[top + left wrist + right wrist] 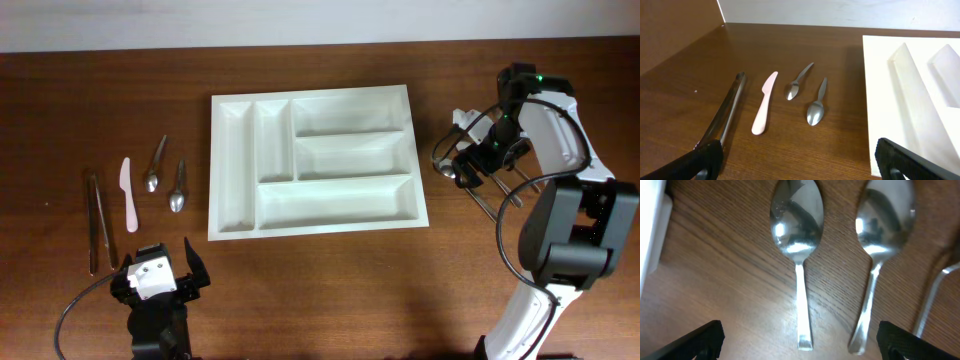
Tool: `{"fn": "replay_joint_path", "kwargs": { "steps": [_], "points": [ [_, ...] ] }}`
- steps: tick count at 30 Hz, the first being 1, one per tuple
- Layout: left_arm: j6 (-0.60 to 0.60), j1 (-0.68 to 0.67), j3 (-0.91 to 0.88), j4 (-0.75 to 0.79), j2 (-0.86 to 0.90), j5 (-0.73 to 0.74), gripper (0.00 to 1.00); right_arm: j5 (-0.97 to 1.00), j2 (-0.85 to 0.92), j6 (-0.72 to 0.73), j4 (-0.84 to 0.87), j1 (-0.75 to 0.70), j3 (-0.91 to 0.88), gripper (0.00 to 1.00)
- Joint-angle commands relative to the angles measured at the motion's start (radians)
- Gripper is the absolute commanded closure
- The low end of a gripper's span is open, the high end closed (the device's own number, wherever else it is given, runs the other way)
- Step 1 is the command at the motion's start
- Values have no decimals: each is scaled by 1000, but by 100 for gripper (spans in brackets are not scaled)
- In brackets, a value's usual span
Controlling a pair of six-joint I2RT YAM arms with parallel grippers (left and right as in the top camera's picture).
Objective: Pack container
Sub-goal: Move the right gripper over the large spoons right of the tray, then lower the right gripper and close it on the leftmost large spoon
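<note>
Centrally on the wooden table (100, 80) lies the white cutlery tray (340, 178). The left gripper (158, 262) sits at the table's near edge, left of the tray's near-left corner, with its jaws spread wide and holding nothing. Beyond it, left of the tray, lie tongs (725, 117), a pink knife (764, 102) and two teaspoons (799, 81). The right gripper (462, 160) hovers just right of the tray's right rim, jaws likewise wide apart, above two spoons (796, 225) lying on the wood — gripping neither.
</note>
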Motion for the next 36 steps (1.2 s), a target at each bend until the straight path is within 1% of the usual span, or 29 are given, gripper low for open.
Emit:
{"fn": "replay_joint_path", "kwargs": {
  "steps": [1, 22, 31, 36],
  "points": [
    [-10, 3, -1, -6, 3, -18, 1, -23, 37, -15, 8, -2, -9, 1],
    [-10, 3, -1, -6, 3, -18, 1, -31, 58, -11, 15, 11, -27, 1],
    [-10, 3, -1, -6, 3, -18, 1, -30, 58, -11, 50, 44, -95, 1],
    [-10, 3, -1, -6, 3, -18, 1, -29, 58, -11, 59, 44, -103, 1]
  ]
}}
